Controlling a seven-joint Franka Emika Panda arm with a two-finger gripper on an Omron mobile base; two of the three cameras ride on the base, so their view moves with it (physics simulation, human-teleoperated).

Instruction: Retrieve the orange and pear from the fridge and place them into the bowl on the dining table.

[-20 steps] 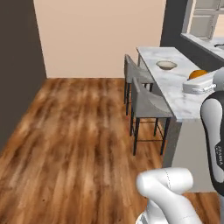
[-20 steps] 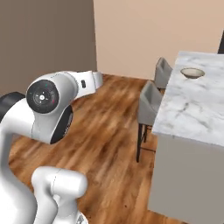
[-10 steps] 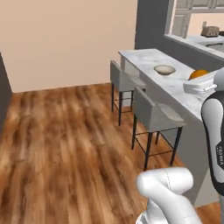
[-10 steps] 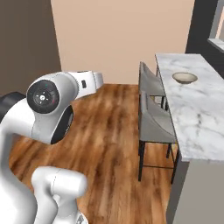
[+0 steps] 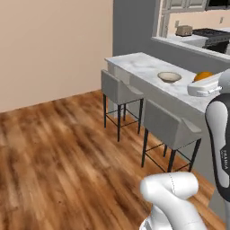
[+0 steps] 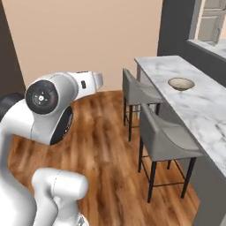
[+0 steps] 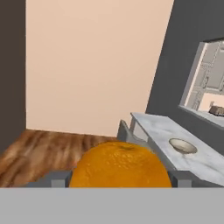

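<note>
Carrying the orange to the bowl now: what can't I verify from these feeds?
- Dining table near end: cut off by the right base view's edge.

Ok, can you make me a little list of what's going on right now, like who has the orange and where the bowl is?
orange: the orange sits between the pincer's fingers, held up in the air
pincer: the pincer is closed on the orange
bowl: the bowl stands on the dining table, nothing in it
stools: two grey stools stand along the table's side
floor: brown wooden floor
pear: none to report
</note>
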